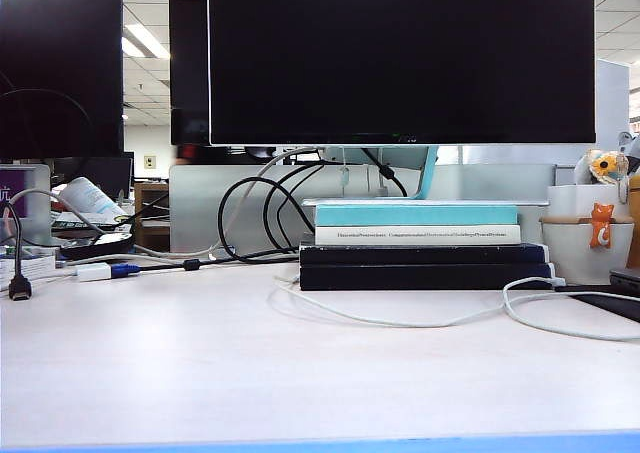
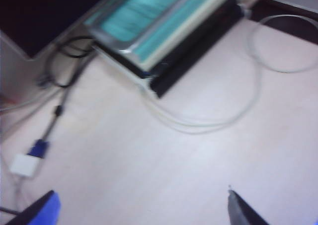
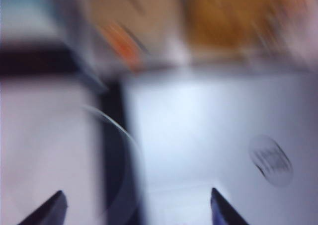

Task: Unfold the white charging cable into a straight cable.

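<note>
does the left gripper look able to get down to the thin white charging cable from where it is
Probably yes: the left gripper is open above bare table, and the thin white charging cable lies uncovered just ahead of it, beside the stacked books.

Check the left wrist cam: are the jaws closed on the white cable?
No: the left gripper hangs open over bare table, and the white charging cable lies loose further off by the stack of books.
</note>
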